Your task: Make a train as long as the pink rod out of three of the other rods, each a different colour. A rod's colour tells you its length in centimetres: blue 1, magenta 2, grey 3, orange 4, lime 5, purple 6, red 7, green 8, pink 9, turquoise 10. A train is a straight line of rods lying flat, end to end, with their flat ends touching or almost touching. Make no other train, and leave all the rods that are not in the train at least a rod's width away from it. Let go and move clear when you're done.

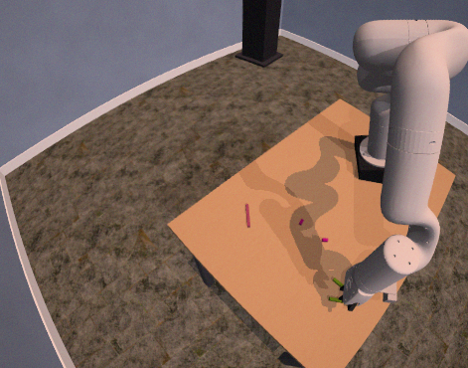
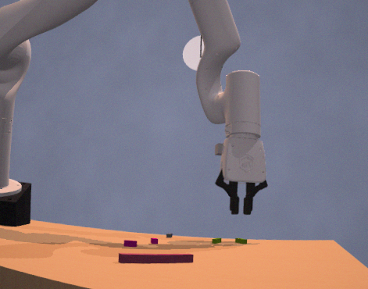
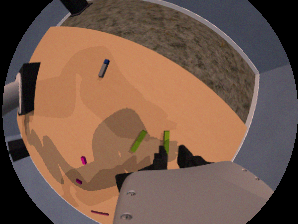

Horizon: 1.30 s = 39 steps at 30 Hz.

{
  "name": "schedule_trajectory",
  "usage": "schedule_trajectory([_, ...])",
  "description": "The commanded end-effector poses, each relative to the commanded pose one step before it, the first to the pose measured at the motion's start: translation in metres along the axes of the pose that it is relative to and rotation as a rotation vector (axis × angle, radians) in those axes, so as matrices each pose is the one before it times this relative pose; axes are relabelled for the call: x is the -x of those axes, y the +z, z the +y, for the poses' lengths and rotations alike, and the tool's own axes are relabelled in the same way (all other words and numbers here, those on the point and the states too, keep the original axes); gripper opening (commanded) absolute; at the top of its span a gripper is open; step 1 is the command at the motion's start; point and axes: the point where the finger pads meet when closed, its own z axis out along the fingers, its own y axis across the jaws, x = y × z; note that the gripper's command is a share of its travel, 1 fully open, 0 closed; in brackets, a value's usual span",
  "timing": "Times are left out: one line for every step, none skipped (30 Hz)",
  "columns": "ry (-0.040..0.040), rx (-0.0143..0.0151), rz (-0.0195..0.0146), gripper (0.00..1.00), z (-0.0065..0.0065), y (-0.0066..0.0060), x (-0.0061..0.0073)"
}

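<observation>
The long pink rod (image 1: 247, 215) lies flat near the table's left edge; it also shows in the exterior view (image 2: 155, 258). Two short magenta rods (image 1: 301, 222) (image 1: 325, 240) lie mid-table. Two lime rods (image 1: 338, 281) (image 1: 335, 299) lie near the front right, side by side at an angle, and show in the wrist view (image 3: 139, 140) (image 3: 166, 139). A small grey rod (image 3: 104, 68) and a short blue rod lie end to end, apart, farther away. My gripper (image 2: 241, 211) hangs well above the table, over the lime rods. Its fingers are partly open with nothing between them.
The arm's black base (image 1: 369, 161) stands at the table's far edge. The table's front right edge (image 1: 372, 323) is close to the lime rods. A dark pillar (image 1: 259, 30) stands on the floor beyond the table.
</observation>
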Motion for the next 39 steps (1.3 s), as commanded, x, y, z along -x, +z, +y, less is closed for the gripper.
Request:
schedule_trajectory([0.0003,0.0019,-0.00029,0.24,0.00101,0.00061,0.00017])
schedule_trajectory([0.0,-0.00006,-0.00005,0.24,0.00002,0.00062,0.00001])
schedule_trajectory([0.0,-0.00007,-0.00006,0.24,0.00002,0.00071,0.00001])
schedule_trajectory([0.0,-0.00008,-0.00006,0.24,0.00002,0.00079,0.00001])
schedule_trajectory([0.0,-0.00002,-0.00002,0.24,0.00003,0.00089,0.00001])
schedule_trajectory([0.0,0.0,0.0,0.24,0.00003,0.00097,0.00001])
schedule_trajectory([0.0,0.0,0.0,0.24,0.00003,0.00105,0.00001])
schedule_trajectory([0.0,0.0,0.0,0.24,0.00003,0.00113,0.00001])
schedule_trajectory([0.0,0.0,0.0,0.24,0.00004,0.0012,0.00001])
schedule_trajectory([0.0,0.0,-0.00001,0.24,0.00004,0.00127,0.00001])
schedule_trajectory([0.0,0.0,0.0,0.24,0.00004,0.00133,0.00001])
schedule_trajectory([0.0,0.0,0.00001,0.24,0.00004,0.00139,0.00001])
schedule_trajectory([0.0,0.0,0.0,0.24,0.00005,0.00144,0.00001])
schedule_trajectory([0.0,0.0,0.0,0.24,0.0,0.0,0.0])
schedule_trajectory([0.0,0.0,0.0,0.24,0.0,0.0,0.0])
schedule_trajectory([0.0,0.0,0.0,0.24,0.00005,0.00149,0.00001])
schedule_trajectory([0.0,0.0,0.0,0.24,0.00005,0.00153,0.00001])
schedule_trajectory([0.0,0.0,0.0,0.24,0.00005,0.00156,0.00001])
schedule_trajectory([0.0,0.0,0.0,0.24,0.00005,0.00158,0.00001])
schedule_trajectory([0.0,0.0,0.0,0.24,0.00005,0.00161,0.00001])
schedule_trajectory([0.0,0.0,0.0,0.24,0.00005,0.00162,0.00001])
schedule_trajectory([0.0,0.0,0.0,0.24,0.00005,0.00162,0.00001])
schedule_trajectory([0.0,0.0,0.00001,0.24,0.00005,0.00162,0.00001])
schedule_trajectory([0.0,0.0,0.0,0.24,0.00005,0.00161,0.00001])
schedule_trajectory([0.0,0.0,0.0,0.24,0.00005,0.00159,0.00001])
schedule_trajectory([0.0,0.0,0.00001,0.24,0.00005,0.00157,0.00001])
schedule_trajectory([0.0,0.0,0.0,0.24,0.00005,0.00153,0.00001])
schedule_trajectory([0.0,0.0,0.0,0.24,0.00005,0.0015,0.00001])
schedule_trajectory([0.0,0.0,0.0,0.24,0.00004,0.00146,0.00001])
schedule_trajectory([0.0,0.0,0.0,0.24,0.00004,0.00141,0.00001])
schedule_trajectory([0.0,0.0,0.0,0.24,0.0,0.0,0.0])
schedule_trajectory([0.0,0.0,0.0,0.24,0.0,0.0,0.0])
schedule_trajectory([0.0,0.0,0.0,0.24,0.00004,0.00135,0.00001])
schedule_trajectory([0.0,0.0,0.0,0.24,0.00004,0.00129,0.00001])
schedule_trajectory([0.0,0.0,0.00001,0.24,0.00003,0.00123,0.00001])
schedule_trajectory([0.0,0.0,-0.00001,0.24,0.00004,0.00116,0.00001])
schedule_trajectory([0.0,0.0,0.0,0.24,0.00004,0.00108,0.00001])
schedule_trajectory([0.0,0.0,0.0,0.24,0.00003,0.00101,0.00001])
schedule_trajectory([0.0,0.0,0.0,0.24,0.00003,0.00093,0.00001])
